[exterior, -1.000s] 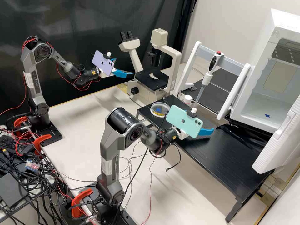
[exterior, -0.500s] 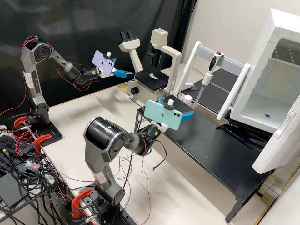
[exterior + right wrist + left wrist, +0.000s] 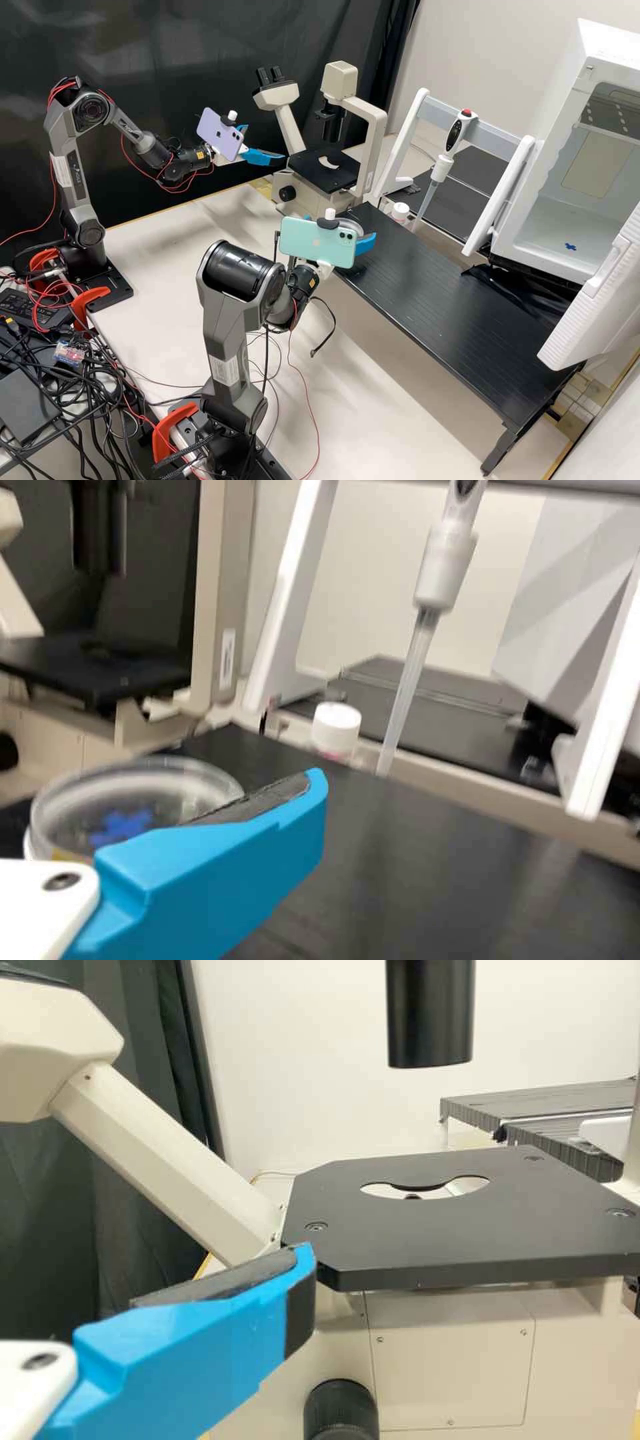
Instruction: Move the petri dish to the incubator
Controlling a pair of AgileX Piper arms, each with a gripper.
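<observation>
The clear round petri dish (image 3: 351,226), with a blue cross mark and some yellow at its base, rests on the black bench at its far left end, partly behind the teal phone. In the high view my right gripper (image 3: 339,229) stands open at the dish. From the right wrist, a finger of the right gripper (image 3: 300,805) overlaps the near side of the dish (image 3: 175,776). My left gripper (image 3: 265,143) is open beside the microscope; in its wrist view, the left gripper (image 3: 300,1270) is before the stage. The white incubator (image 3: 557,223) stands with its door open at the right.
The microscope (image 3: 325,170) is behind the bench's left end. A pipette (image 3: 443,167) hangs on a white-legged rack (image 3: 407,133), with a white-capped bottle (image 3: 400,212) near it. The incubator door (image 3: 593,307) juts over the bench's right side. Loose cables trail below the right arm.
The right arm has moved left along the bench, from beyond the dish's right side to the dish, its gripper open throughout. The left arm has kept still.
</observation>
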